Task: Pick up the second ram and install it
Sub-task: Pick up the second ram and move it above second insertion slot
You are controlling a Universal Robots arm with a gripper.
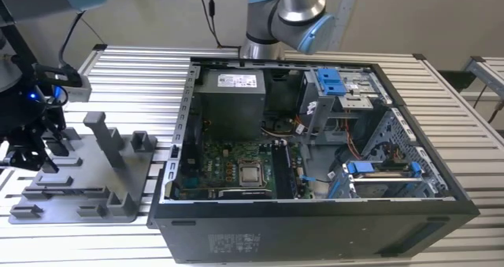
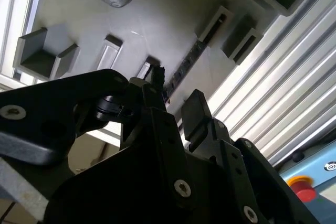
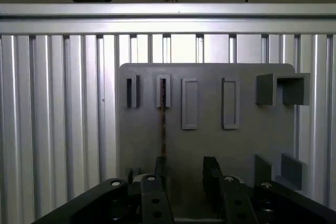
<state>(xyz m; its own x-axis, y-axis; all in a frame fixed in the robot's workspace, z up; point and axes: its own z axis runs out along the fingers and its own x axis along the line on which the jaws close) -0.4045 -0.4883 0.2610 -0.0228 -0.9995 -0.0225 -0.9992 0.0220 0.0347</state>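
Open gripper low over the plate, ram on edge in its slot

At the exterior view's left the arm reaches down, its gripper (image 1: 32, 144) just above the grey plate (image 1: 136, 187) on the ribbed table (image 1: 134, 72). In both wrist views the fingers (image 3: 211, 169) stand apart with nothing clamped between them. The ram (image 3: 163, 124) stands on its thin edge on the plate, far end in a narrow raised slot (image 3: 163, 90), long axis parallel to the table's ribs. Its near end comes up to one fingertip (image 2: 155, 73); whether they touch I cannot tell. A twin slot (image 3: 132, 91) sits just beside it, two wider pockets (image 3: 190, 103) further along, and a tall post (image 1: 98, 131) rises near the gripper. The open case (image 1: 315, 231) lies well apart toward the exterior view's right.
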